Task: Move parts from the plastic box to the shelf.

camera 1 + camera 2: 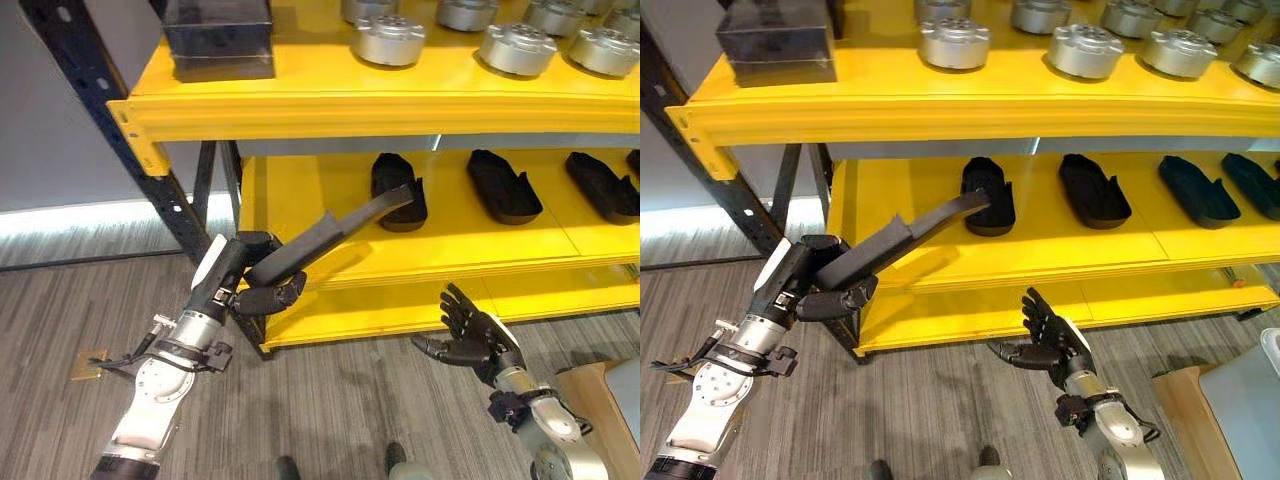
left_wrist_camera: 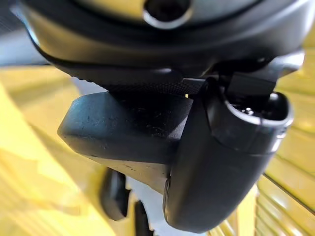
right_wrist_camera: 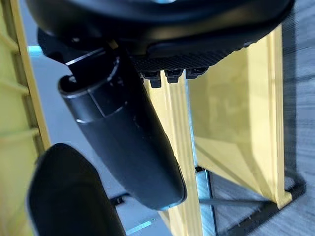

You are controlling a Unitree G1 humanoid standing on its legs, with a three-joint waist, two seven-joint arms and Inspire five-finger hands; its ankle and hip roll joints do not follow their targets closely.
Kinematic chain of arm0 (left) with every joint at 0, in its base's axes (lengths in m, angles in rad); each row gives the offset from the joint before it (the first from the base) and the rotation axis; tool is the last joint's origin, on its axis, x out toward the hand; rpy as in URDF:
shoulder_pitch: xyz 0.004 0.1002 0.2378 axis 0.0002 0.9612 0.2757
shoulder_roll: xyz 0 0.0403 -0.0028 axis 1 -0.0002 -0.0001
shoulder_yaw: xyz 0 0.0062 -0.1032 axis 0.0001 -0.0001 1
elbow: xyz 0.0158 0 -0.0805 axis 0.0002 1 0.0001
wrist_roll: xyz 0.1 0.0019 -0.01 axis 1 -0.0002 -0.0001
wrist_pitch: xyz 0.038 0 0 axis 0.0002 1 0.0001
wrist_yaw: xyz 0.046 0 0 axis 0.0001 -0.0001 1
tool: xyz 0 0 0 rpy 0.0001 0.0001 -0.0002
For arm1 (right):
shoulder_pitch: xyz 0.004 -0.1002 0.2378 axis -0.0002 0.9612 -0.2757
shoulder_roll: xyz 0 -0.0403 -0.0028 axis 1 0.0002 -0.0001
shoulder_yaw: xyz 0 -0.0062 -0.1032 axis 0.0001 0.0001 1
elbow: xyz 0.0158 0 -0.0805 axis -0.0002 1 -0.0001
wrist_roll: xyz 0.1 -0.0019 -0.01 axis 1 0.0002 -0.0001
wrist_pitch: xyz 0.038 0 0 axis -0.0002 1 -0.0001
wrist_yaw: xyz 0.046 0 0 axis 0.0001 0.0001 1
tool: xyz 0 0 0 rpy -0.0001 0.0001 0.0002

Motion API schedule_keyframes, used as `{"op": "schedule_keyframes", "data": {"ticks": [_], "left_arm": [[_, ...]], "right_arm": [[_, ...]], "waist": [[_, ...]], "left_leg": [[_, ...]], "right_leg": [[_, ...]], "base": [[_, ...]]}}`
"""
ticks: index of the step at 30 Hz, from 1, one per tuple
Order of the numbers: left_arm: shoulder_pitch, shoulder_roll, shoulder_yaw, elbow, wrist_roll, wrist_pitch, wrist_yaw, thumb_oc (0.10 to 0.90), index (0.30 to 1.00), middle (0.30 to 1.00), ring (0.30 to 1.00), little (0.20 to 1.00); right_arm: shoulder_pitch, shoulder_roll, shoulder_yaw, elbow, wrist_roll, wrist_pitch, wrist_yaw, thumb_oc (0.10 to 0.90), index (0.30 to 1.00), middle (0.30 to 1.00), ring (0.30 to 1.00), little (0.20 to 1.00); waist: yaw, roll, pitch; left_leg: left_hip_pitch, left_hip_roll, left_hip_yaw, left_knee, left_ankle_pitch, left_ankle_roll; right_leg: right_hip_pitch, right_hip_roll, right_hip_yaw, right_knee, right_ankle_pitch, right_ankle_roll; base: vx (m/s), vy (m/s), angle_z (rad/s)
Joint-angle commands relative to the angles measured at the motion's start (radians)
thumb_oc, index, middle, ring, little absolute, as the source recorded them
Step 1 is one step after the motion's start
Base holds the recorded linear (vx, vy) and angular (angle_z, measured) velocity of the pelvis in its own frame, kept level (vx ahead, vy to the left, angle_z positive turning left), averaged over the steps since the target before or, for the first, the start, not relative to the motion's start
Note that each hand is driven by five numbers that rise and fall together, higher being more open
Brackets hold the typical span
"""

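left hand (image 1: 262, 290) is clamping its fingers on long stiff part (image 1: 335, 232), likely light; right hand (image 1: 470, 335) is hanging with fingers apart.

Matt black plastic part (image 1: 330, 235), glossy yellow metal shelf (image 1: 330, 105), brushed-metal discs (image 1: 388, 40)

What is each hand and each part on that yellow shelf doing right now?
Left hand: shut on long dark part.
Long dark part: held tilted, tip over middle shelf.
Right hand: open, holding nothing.
Dark parts: lying on middle shelf.
Silver discs: sitting on top shelf.
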State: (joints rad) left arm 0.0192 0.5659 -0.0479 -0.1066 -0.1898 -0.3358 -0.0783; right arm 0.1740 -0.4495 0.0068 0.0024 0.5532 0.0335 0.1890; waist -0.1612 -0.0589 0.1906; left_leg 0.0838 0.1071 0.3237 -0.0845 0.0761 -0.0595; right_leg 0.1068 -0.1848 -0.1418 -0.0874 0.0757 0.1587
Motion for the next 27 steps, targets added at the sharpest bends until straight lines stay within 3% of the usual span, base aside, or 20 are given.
{"op": "schedule_keyframes", "data": {"ticks": [1,7,9,14,17,19,20,22,24,27], "left_arm": [[-0.157,-0.02,0.033,-0.1,-0.069,-0.108,0.041,0.4,0.3,0.3,0.3,0.3],[-0.172,-0.048,0.012,-0.104,-0.032,-0.095,0.112,0.4,0.3,0.3,0.3,0.3],[-0.189,-0.068,0.001,-0.095,-0.003,-0.094,0.203,0.4,0.3,0.3,0.3,0.3],[-0.227,-0.127,-0.032,-0.082,-0.063,-0.058,0.262,0.4,0.3,0.3,0.3,0.3],[-0.27,-0.142,-0.077,-0.079,-0.061,-0.023,0.265,0.4,0.3,0.3,0.3,0.3],[-0.316,-0.148,-0.116,-0.064,-0.049,0.005,0.27,0.4,0.3,0.3,0.3,0.3],[-0.331,-0.152,-0.127,-0.063,-0.04,0.017,0.268,0.4,0.3,0.3,0.3,0.3],[-0.324,-0.148,-0.129,-0.071,-0.034,0.022,0.263,0.4,0.3,0.3,0.3,0.3],[-0.308,-0.14,-0.124,-0.084,-0.021,0.016,0.267,0.4,0.3,0.3,0.3,0.3],[-0.267,-0.129,-0.107,-0.091,-0.078,0.019,0.265,0.4,0.3,0.3,0.3,0.3]], "right_arm": [[-0.097,-0.069,-0.053,-0.099,0.026,-0.054,0.03,0.9,1.0,1.0,1.0,1.0],[-0.12,-0.087,-0.03,-0.094,0.022,-0.031,0.033,0.9,1.0,1.0,1.0,1.0],[-0.131,-0.093,-0.015,-0.098,0.012,-0.018,0.029,0.9,1.0,1.0,1.0,1.0],[-0.155,-0.104,0.007,-0.087,-0.014,-0.001,-0.006,0.9,1.0,1.0,1.0,1.0],[-0.153,-0.113,0.001,-0.094,0.001,-0.004,-0.025,0.9,1.0,1.0,1.0,1.0],[-0.117,-0.114,-0.008,-0.124,0.023,-0.013,-0.036,0.9,1.0,1.0,1.0,1.0],[-0.087,-0.107,-0.014,-0.14,0.031,-0.021,-0.039,0.9,1.0,1.0,1.0,1.0],[-0.059,-0.071,-0.007,-0.126,0.024,-0.056,-0.014,0.9,1.0,1.0,1.0,1.0],[-0.073,-0.058,0.006,-0.114,0.012,-0.063,0.004,0.9,1.0,1.0,1.0,1.0],[-0.133,-0.068,0.04,-0.081,0.005,-0.041,0.01,0.9,1.0,1.0,1.0,1.0]], "waist": [[-0.015,0.016,-0.086],[-0.018,0.012,-0.095],[-0.022,0.01,-0.098],[-0.026,-0.004,-0.094],[-0.034,-0.009,-0.072],[-0.056,-0.018,-0.053],[-0.064,-0.026,-0.048],[-0.053,-0.046,-0.043],[-0.043,-0.051,-0.036],[-0.012,-0.043,-0.031]], "left_leg": [[0.065,0.066,0.006,0.002,-0.047,-0.029],[0.075,0.083,0.011,-0.002,-0.043,-0.04],[0.077,0.089,0.019,0.0,-0.04,-0.043],[0.08,0.084,0.04,0.006,-0.045,-0.035],[0.059,0.085,0.017,0.03,-0.049,-0.018],[0.045,0.083,-0.034,0.058,-0.062,0.004],[0.041,0.082,-0.053,0.07,-0.069,0.008],[0.04,0.108,-0.063,0.095,-0.084,-0.008],[0.053,0.132,-0.053,0.097,-0.089,-0.021],[0.07,0.183,-0.022,0.094,-0.075,-0.066]], "right_leg": [[-0.026,0.006,-0.001,0.008,-0.001,0.014],[-0.017,0.021,-0.002,0.0,-0.011,0.0],[-0.016,0.029,-0.006,0.0,-0.014,-0.006],[-0.006,0.045,-0.02,0.019,-0.031,-0.019],[-0.041,0.068,0.004,0.155,-0.091,-0.032],[-0.095,0.076,0.087,0.27,-0.115,-0.024],[-0.104,0.061,0.112,0.275,-0.111,-0.015],[-0.095,-0.036,0.128,0.182,-0.016,0.041],[-0.083,-0.063,0.123,0.138,0.019,0.063],[-0.037,-0.066,0.056,0.066,0.008,0.066]], "base": [[0.06,-0.066,-0.09],[0.01,-0.044,-0.14],[0.0,0.0,0.0],[-0.02,0.104,0.0],[-0.08,0.056,0.04],[-0.1,-0.128,0.06],[-0.12,-0.435,0.42],[-0.1,-0.553,0.75],[-0.05,-0.428,0.22],[-0.05,-0.415,-0.15]]}}
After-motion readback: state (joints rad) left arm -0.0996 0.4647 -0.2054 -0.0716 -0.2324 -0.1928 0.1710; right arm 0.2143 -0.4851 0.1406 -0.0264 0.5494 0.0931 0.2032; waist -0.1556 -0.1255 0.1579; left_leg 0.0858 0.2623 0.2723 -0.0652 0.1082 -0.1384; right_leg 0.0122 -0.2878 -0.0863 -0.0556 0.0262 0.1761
